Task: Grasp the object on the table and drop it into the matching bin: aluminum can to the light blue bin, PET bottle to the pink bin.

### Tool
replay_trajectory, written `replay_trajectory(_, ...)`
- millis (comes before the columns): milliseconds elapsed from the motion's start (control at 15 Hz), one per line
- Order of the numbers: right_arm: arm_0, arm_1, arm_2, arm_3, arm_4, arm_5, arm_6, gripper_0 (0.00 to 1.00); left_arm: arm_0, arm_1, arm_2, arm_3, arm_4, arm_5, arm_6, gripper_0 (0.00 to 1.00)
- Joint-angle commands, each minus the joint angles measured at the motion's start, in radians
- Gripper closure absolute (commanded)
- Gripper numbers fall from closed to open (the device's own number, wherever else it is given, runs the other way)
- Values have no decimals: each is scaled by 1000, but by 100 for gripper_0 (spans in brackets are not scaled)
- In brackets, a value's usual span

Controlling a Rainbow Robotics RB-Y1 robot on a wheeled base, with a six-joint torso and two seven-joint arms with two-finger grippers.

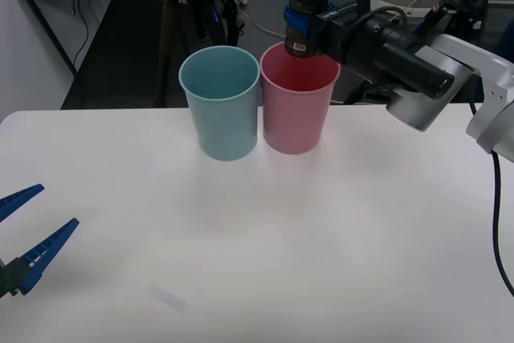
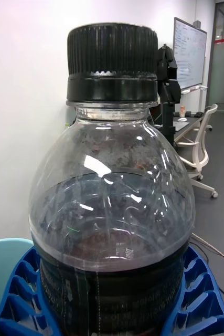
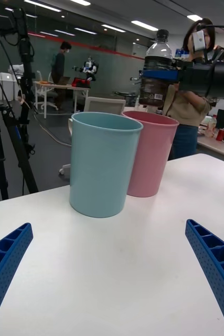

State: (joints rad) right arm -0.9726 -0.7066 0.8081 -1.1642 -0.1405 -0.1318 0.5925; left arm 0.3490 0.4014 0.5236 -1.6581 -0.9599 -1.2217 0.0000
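Two bins stand touching, side by side, toward the far edge of the table [image 1: 241, 238]. At far left, the left gripper [image 1: 28, 234] hovers low over the table's near corner, jaws spread wide and empty. Next, the light blue bin [image 1: 220, 102]; what shows of its interior looks empty. Beside it, the pink bin [image 1: 297, 106], likewise empty as far as can be seen. Above the pink rim, the PET bottle [image 1: 308, 6] hangs upright, clamped around its label band by the right gripper [image 1: 309, 34], jaws closed on it. The bottle is probably light, smooth and slightly yielding; the banded waist suits a firm hold.
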Motion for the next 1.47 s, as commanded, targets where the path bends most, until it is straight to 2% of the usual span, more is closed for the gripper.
replay_trajectory(67, 0, 6, -1, 0, 6, 0, -5, 100, 0, 0, 0, 0, 0, 0, 0, 0)
replay_trajectory(133, 0, 6, -1, 0, 6, 0, -7, 100, 0, 0, 0, 0, 0, 0, 0, 0)
replay_trajectory(200, 0, 6, -1, 0, 6, 0, -8, 78, 0, 0, 0, 0, 0, 0, 0, 0)
replay_trajectory(267, 0, 6, -1, 0, 7, -2, -11, 15, 0, 0, 0, 0, 0, 0, 0, 0)
replay_trajectory(333, 0, 6, -3, 0, 7, -3, -14, 0, 0, 0, 0, 0, 0, 0, 0, 0)
replay_trajectory(1000, 2, -7, -4, 0, 7, -37, -22, 0, 0, 0, 0, 0, 0, 0, 0, 0)
replay_trajectory(1467, 3, -39, -4, 0, -8, -72, -3, 0, 0, 0, 0, 0, 0, 0, 0, 0)
